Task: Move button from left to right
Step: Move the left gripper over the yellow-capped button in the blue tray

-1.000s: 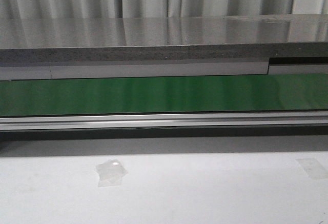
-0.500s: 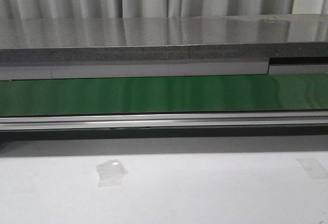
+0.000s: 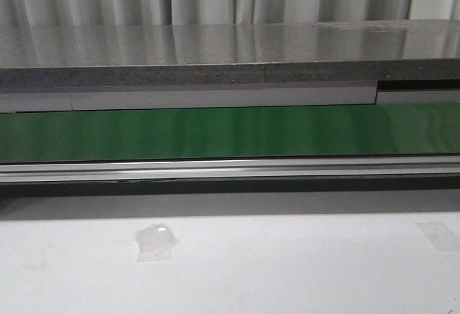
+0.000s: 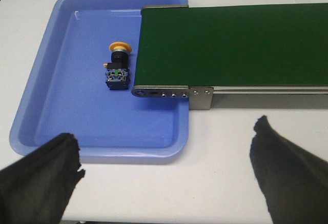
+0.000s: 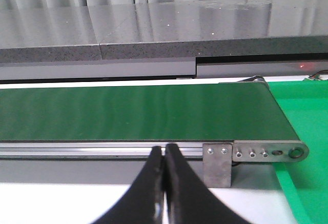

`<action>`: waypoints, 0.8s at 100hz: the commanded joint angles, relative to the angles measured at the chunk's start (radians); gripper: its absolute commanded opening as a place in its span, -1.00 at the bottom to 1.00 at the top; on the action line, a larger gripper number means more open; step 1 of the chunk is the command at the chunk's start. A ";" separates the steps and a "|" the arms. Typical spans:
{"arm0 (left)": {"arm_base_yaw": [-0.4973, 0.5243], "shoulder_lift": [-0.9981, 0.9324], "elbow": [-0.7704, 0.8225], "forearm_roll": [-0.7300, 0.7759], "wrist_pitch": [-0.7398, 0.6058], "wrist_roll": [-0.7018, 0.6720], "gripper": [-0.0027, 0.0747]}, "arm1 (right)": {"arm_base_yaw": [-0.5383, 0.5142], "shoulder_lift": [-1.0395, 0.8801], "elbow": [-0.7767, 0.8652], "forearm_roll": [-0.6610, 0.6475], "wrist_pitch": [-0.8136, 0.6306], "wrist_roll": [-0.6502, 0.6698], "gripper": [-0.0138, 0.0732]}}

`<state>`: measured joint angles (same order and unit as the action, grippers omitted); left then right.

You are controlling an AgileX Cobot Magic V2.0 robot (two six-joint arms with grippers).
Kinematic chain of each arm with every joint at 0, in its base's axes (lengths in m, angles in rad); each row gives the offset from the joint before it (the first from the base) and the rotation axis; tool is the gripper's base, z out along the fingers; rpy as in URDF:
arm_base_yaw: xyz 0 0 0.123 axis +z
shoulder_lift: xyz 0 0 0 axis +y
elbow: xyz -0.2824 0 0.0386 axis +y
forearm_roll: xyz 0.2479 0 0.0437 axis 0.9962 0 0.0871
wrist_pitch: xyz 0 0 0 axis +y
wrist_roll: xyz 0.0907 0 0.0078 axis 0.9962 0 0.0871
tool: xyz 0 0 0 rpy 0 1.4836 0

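Note:
The button [image 4: 117,66], with a yellow-orange mushroom head and a black body, lies on its side in a blue tray [image 4: 61,126], close to the end of the green conveyor belt [image 4: 241,44]. My left gripper [image 4: 166,142] hangs open well short of the tray, with nothing between its black fingers [image 4: 43,175]. My right gripper [image 5: 164,149] is shut on nothing, its tips in front of the belt's metal side rail [image 5: 102,148]. Neither gripper nor the button appears in the front view.
The green belt [image 3: 230,133] runs across the front view behind a white table [image 3: 287,271] with two tape patches [image 3: 154,242]. A green tray [image 5: 302,131] sits under the belt's right end roller bracket [image 5: 266,152]. A grey counter and curtains stand behind.

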<state>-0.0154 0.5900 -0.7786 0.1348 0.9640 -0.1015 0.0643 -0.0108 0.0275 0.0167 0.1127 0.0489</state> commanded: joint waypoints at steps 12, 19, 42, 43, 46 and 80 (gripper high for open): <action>0.003 0.079 -0.079 0.054 -0.065 -0.060 0.71 | 0.001 -0.013 -0.015 0.000 -0.081 0.000 -0.84; 0.003 0.136 -0.115 0.068 -0.067 -0.064 0.71 | 0.001 -0.013 -0.015 0.000 -0.081 0.000 -0.84; 0.014 0.350 -0.267 0.188 -0.114 -0.099 0.71 | 0.001 -0.013 -0.015 0.000 -0.081 0.000 -0.84; 0.016 0.357 -0.271 0.190 -0.118 -0.099 0.71 | 0.001 -0.013 -0.015 0.000 -0.081 0.000 -0.84; 0.032 0.383 -0.292 0.194 -0.122 -0.099 0.71 | 0.001 -0.013 -0.015 0.000 -0.081 0.000 -0.84; 0.231 0.671 -0.459 0.069 -0.193 -0.015 0.66 | 0.001 -0.013 -0.015 0.000 -0.081 0.000 -0.84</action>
<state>0.1788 1.2196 -1.1832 0.2476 0.8409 -0.1530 0.0643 -0.0108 0.0275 0.0167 0.1127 0.0489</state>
